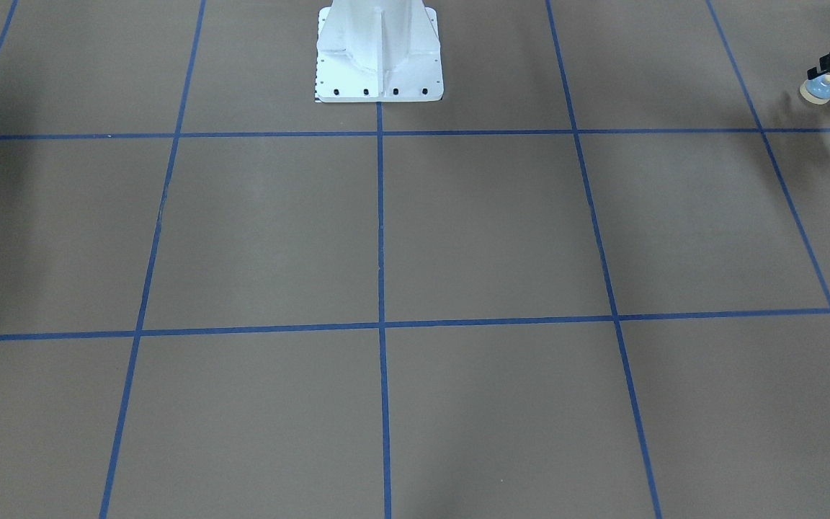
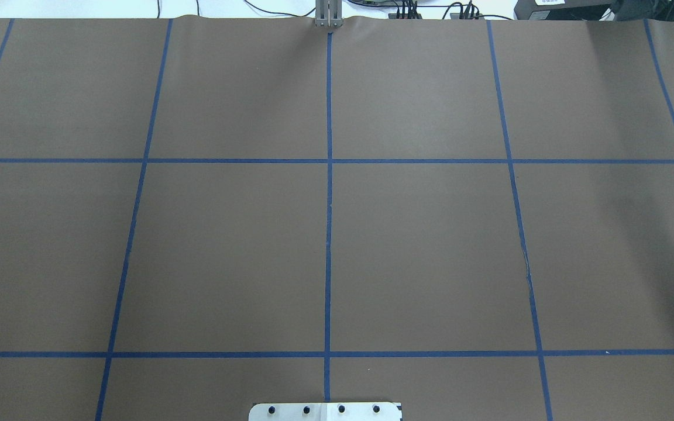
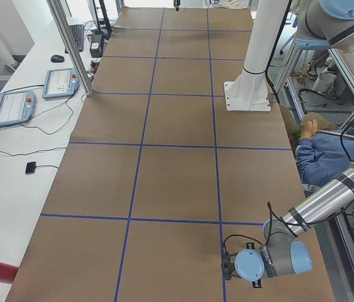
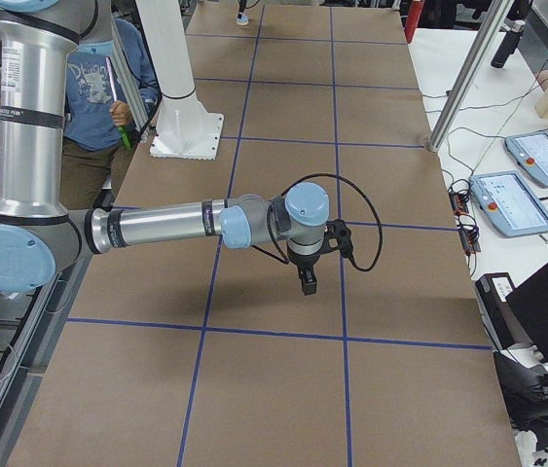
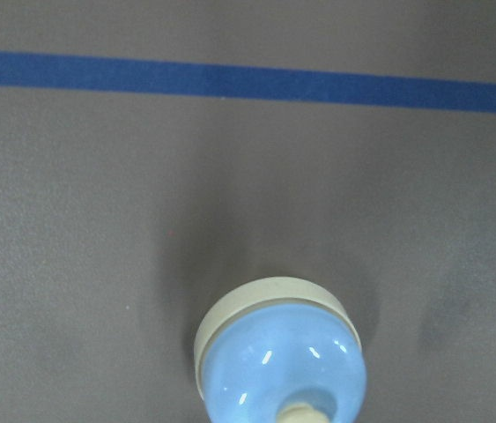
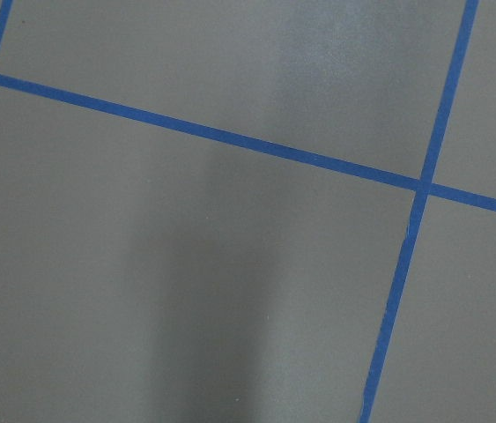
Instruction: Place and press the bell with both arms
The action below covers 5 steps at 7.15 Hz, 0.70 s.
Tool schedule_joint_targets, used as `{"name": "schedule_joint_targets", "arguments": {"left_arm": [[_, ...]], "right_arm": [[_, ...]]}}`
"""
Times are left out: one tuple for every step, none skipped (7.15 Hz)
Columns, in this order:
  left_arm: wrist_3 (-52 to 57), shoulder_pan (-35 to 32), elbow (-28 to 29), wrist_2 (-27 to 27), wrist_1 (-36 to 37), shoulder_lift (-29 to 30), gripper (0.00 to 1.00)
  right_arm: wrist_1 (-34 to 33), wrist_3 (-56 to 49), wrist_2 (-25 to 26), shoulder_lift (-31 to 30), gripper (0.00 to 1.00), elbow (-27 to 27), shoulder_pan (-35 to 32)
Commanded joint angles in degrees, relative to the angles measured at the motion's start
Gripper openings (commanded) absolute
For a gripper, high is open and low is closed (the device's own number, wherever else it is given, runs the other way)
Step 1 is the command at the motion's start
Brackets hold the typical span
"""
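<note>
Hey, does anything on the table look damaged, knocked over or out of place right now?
Nothing serious. The bell looks intact, far out on the robot's left side by the left gripper. The only blemish is a small scuffed, kinked spot on one blue tape line in the overhead view.

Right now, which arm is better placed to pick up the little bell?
The left, I'd say. The left gripper is right beside the bell, which shows close in its wrist camera. The right gripper hangs over the table elsewhere, and its wrist camera shows no bell.
</note>
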<state>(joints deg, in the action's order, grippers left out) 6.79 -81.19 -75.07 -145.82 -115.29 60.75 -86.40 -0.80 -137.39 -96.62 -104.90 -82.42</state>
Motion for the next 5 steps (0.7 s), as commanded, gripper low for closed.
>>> {"name": "schedule_joint_targets", "arguments": {"left_arm": [[-0.20, 0.42, 0.45, 1.66, 0.07, 2.35, 1.00], [-4.99, 1.90, 0.45, 1.85, 0.07, 2.70, 1.00], [-5.99, 3.65, 0.45, 1.85, 0.07, 2.70, 1.00], [-6.17, 4.11, 0.45, 1.85, 0.07, 2.70, 1.00], [-7.66, 4.89, 0.45, 1.85, -0.11, 2.79, 1.00]], "right_arm": [[-0.08, -0.16, -0.07, -0.23, 1.00, -0.39, 0.33], [-0.08, -0.16, -0.07, -0.32, 1.00, -0.39, 0.50], [-0.08, -0.16, -0.07, -0.41, 1.00, -0.39, 0.68], [-0.08, -0.16, -0.07, -0.41, 1.00, -0.39, 0.68], [-0.08, -0.16, -0.15, -0.50, 1.00, -0.48, 0.85]]}}
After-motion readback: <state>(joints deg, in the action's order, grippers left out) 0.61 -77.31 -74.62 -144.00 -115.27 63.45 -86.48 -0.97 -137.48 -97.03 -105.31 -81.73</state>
